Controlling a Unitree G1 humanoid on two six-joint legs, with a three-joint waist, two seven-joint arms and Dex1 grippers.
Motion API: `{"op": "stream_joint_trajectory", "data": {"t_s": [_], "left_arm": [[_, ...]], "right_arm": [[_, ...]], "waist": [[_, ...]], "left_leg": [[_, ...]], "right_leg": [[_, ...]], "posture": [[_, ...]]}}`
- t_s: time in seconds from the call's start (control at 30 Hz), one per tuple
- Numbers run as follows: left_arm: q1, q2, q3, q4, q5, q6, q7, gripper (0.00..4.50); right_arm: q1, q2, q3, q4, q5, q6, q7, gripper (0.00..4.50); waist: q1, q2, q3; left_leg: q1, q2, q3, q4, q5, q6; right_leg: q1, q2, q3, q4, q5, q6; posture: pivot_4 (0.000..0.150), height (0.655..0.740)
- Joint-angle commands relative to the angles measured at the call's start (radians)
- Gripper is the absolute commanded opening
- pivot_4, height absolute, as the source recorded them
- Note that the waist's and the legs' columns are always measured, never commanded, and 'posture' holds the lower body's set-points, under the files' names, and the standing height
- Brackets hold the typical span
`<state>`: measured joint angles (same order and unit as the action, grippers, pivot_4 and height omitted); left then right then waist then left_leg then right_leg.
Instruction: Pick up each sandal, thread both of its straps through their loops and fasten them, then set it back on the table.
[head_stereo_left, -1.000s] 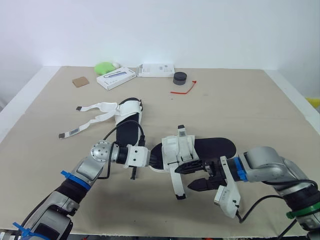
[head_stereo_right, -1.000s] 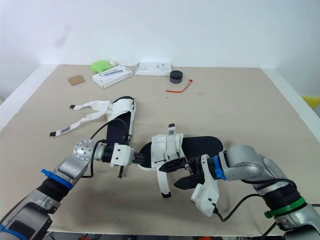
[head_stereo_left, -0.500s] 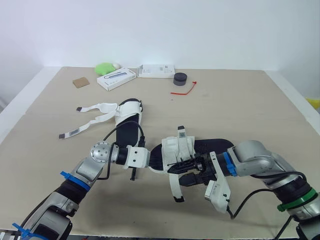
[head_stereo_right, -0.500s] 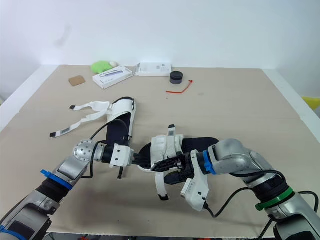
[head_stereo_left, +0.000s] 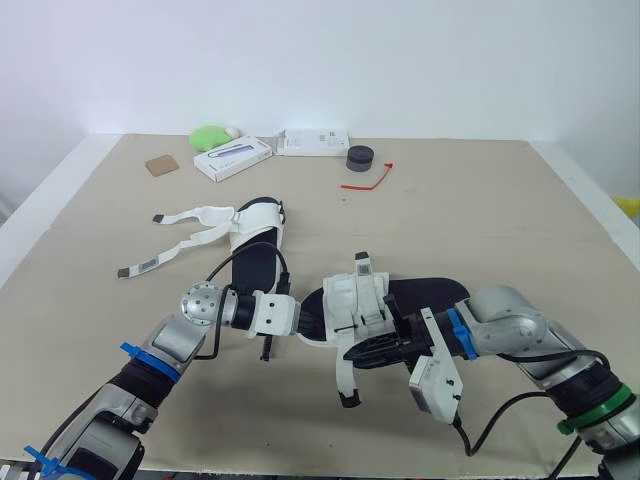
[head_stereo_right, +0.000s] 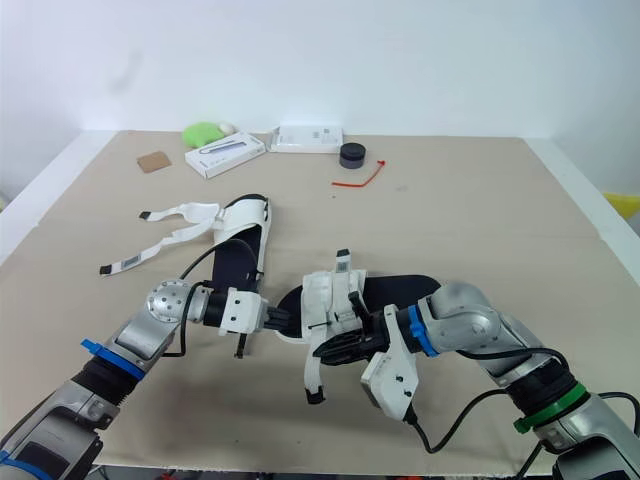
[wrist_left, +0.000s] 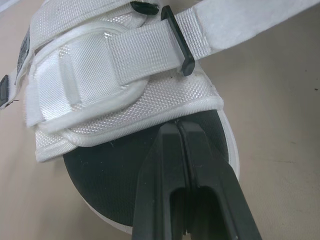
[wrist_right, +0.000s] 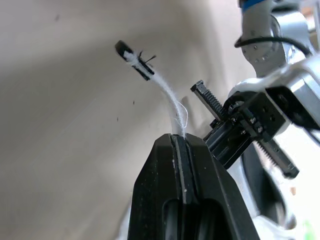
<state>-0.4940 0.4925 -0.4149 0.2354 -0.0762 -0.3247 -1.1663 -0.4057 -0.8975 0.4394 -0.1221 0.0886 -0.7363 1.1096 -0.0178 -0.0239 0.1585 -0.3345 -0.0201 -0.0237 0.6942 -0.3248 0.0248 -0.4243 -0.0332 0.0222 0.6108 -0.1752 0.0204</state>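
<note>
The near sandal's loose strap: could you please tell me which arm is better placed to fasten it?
Probably right: the right gripper is shut on that strap, while the left gripper rests shut on the sandal at its sole.

Beige table (head_stereo_left: 480, 210), unfastened sandal (head_stereo_left: 258, 218) lying mid-left, white boxes (head_stereo_left: 232, 157), green lump (head_stereo_left: 208, 135), brown card (head_stereo_left: 160, 164), black puck (head_stereo_left: 359, 157), red tie (head_stereo_left: 365, 180) lying behind.

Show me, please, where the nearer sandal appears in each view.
Left eye view: sandal low centre.
Right eye view: low centre too, slightly further left.
Left wrist view: white upper just beyond the left fingers.
Right wrist view: its loose strap, pinched by the right fingers.
Shared landmark: the strap's black tip.
</note>
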Motion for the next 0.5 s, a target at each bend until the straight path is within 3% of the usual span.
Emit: {"op": "stream_joint_trajectory", "data": {"t_s": [0.03,0.3,0.5], "left_arm": [[0.028,0.019,-0.041,0.064,0.075,0.043,-0.018,0.00],[0.026,0.015,-0.042,0.068,0.077,0.044,-0.013,0.00],[0.022,0.014,-0.042,0.077,0.079,0.041,-0.010,0.00]], "right_arm": [[0.016,-0.010,-0.025,-0.080,0.100,0.085,0.029,0.03],[0.067,0.000,-0.080,-0.127,0.187,0.222,0.064,0.03],[0.067,0.060,-0.139,-0.230,0.347,0.585,-0.029,0.03]], "waist": [[0.000,0.000,0.000],[0.000,0.000,0.000],[0.001,0.000,0.000]], "left_leg": [[0.000,0.000,0.000,0.000,0.000,0.000],[0.000,0.000,-0.001,-0.001,0.000,0.000],[0.000,0.000,-0.001,0.000,0.000,0.000]], "right_leg": [[0.000,0.000,0.000,0.000,0.000,0.000],[0.000,0.000,-0.001,0.000,-0.001,0.001],[0.000,0.000,-0.001,0.000,0.000,0.001]], "posture": [[0.150,0.7400],[0.150,0.7400],[0.150,0.7400]]}}
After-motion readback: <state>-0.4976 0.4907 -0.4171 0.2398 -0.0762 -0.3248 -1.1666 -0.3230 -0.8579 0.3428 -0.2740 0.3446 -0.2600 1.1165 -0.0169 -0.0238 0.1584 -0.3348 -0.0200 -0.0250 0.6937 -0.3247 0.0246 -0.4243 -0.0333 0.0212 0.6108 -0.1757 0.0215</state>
